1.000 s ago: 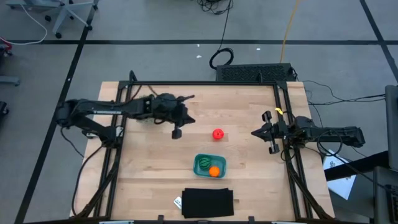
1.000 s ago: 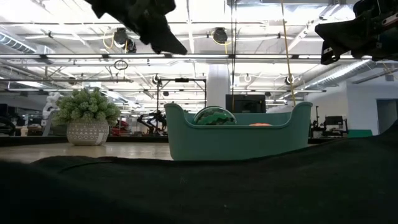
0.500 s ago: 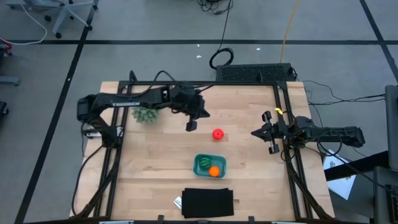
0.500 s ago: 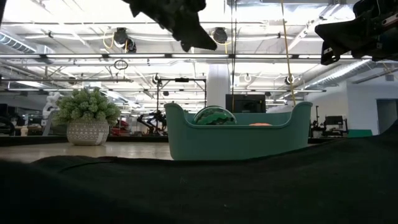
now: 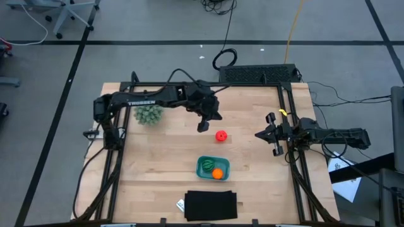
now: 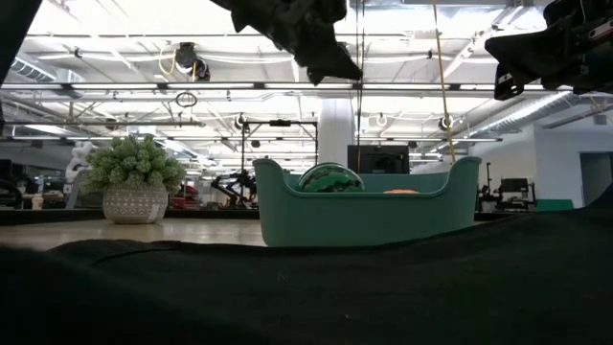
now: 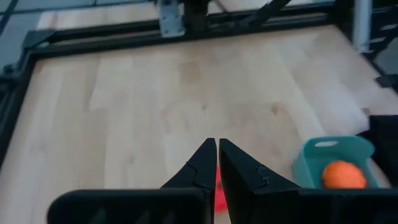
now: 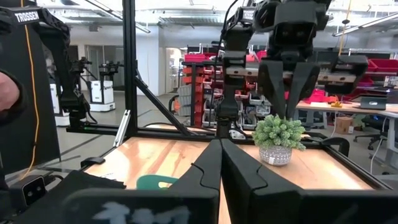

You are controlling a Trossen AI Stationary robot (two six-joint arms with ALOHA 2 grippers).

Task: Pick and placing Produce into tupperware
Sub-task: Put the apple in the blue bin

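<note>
The red piece of produce (image 5: 220, 135) lies alone on the wooden table (image 5: 158, 164). The teal tupperware (image 5: 213, 168) stands nearer the front edge and holds the striped green piece (image 5: 206, 166) and the orange piece (image 5: 217, 173). My left gripper (image 5: 202, 127) hangs shut above the table, just left of the red piece and a little beyond it. In the left wrist view a sliver of the red piece (image 7: 218, 200) shows behind the shut fingers. My right gripper (image 5: 259, 134) waits shut at the table's right edge.
A bushy green plant in a pot (image 5: 149, 115) stands at the far left of the table. A flat black rectangle (image 5: 211, 205) lies at the front edge, close to the tupperware. Black frame rails (image 5: 287, 113) run along the table's sides.
My left gripper has swung toward the table's right edge, from right of the plant to a spot close beside the red piece, and has stayed shut. The plant, hidden under the arm before, now shows in the high view. No piece of produce has moved.
</note>
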